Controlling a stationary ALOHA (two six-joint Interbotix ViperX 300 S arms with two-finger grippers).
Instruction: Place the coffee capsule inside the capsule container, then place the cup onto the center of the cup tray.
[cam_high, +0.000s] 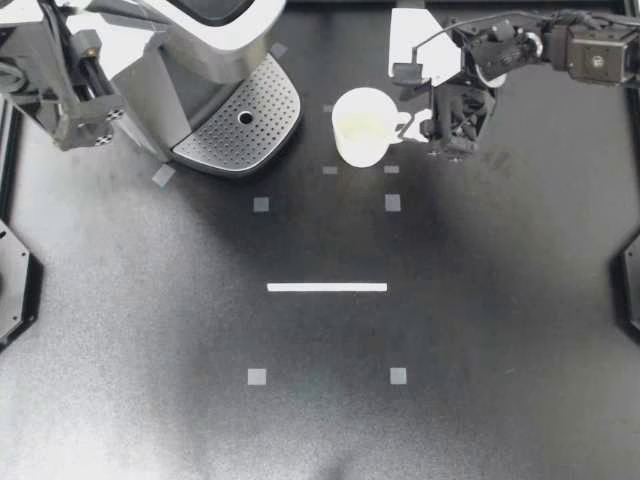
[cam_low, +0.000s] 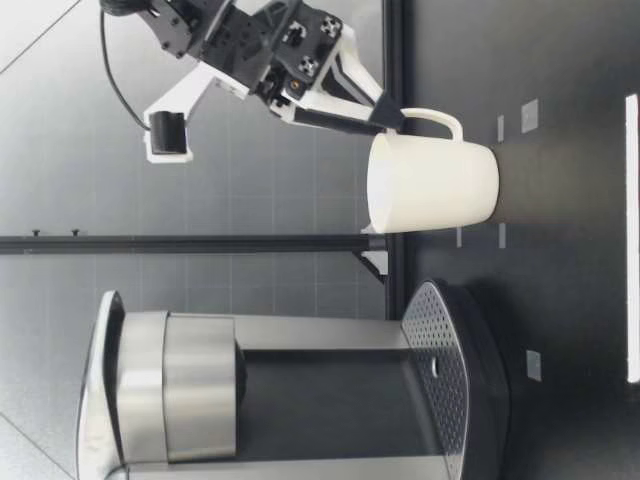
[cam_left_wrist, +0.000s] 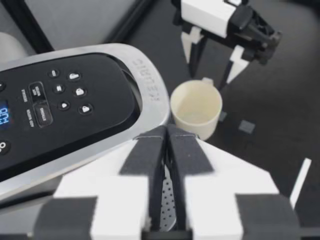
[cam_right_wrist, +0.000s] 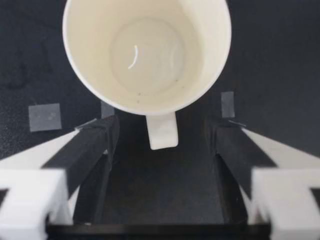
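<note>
My right gripper (cam_high: 437, 128), upper right of centre in the top view, has its fingers apart on either side of the cup's (cam_high: 360, 125) handle, not touching it. The cup stands just right of the cup tray (cam_high: 225, 140). I should close squarely on the handle so the cup lifts level.

One white cup (cam_high: 362, 125) stands on the bench (cam_high: 320, 420). There is one coffee machine (cam_high: 215, 40), with one perforated cup tray (cam_high: 245, 120). Two claws show: the left claw (cam_left_wrist: 167, 137) and the right claw (cam_high: 430, 125). The bench bears one white strip (cam_high: 327, 287) and at least six grey tape squares (cam_high: 261, 204).
</note>
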